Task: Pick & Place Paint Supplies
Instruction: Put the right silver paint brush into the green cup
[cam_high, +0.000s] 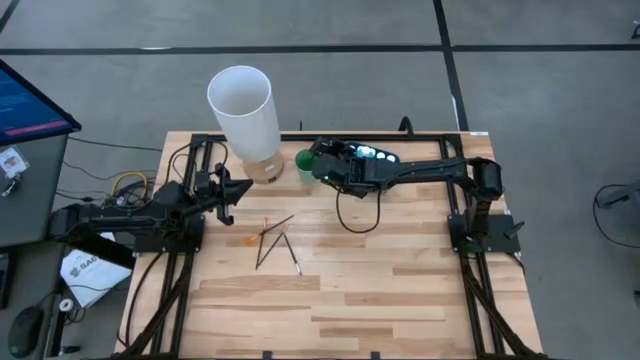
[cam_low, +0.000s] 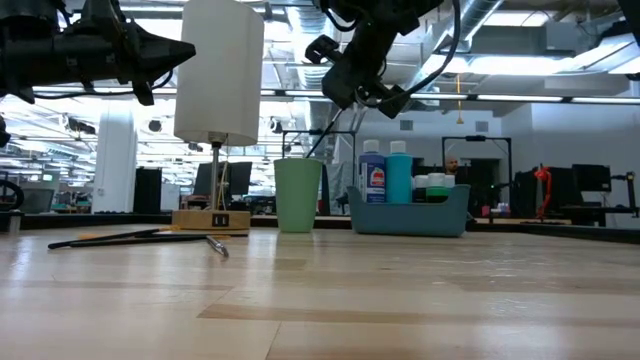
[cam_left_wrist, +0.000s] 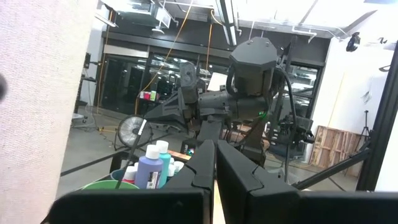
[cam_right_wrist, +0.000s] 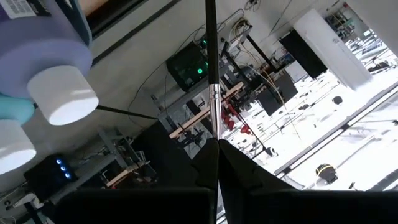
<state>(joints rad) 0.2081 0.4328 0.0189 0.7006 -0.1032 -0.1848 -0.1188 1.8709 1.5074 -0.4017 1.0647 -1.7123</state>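
My right gripper (cam_high: 318, 166) is raised over the small green cup (cam_low: 298, 195) and is shut on a thin dark brush (cam_low: 328, 132). The brush slants down from the gripper into the cup. Right of the cup, the blue rounded tray (cam_low: 410, 216) holds several white-capped bottles (cam_low: 385, 172), also visible as bottles (cam_high: 375, 154) in the high view. A few more dark brushes (cam_high: 274, 241) lie flat on the table near its middle. My left gripper (cam_high: 238, 189) hovers shut above the table, left of those brushes. My right gripper pinches the brush's bristle end between its two fingers, which lie across it. The fingers come from above, slanting toward the table's left. The brush hangs tilted below them, and its lower end (cam_low: 312, 154) dips inside the green cup, where it is hidden.
A lamp with a tall white shade (cam_high: 242, 106) stands on a wooden base (cam_low: 211, 220) at the far edge, just left of the cup. A black cable (cam_high: 352, 213) loops in the air below the right arm. Bare wood fills the near half of the table (cam_high: 380, 300).
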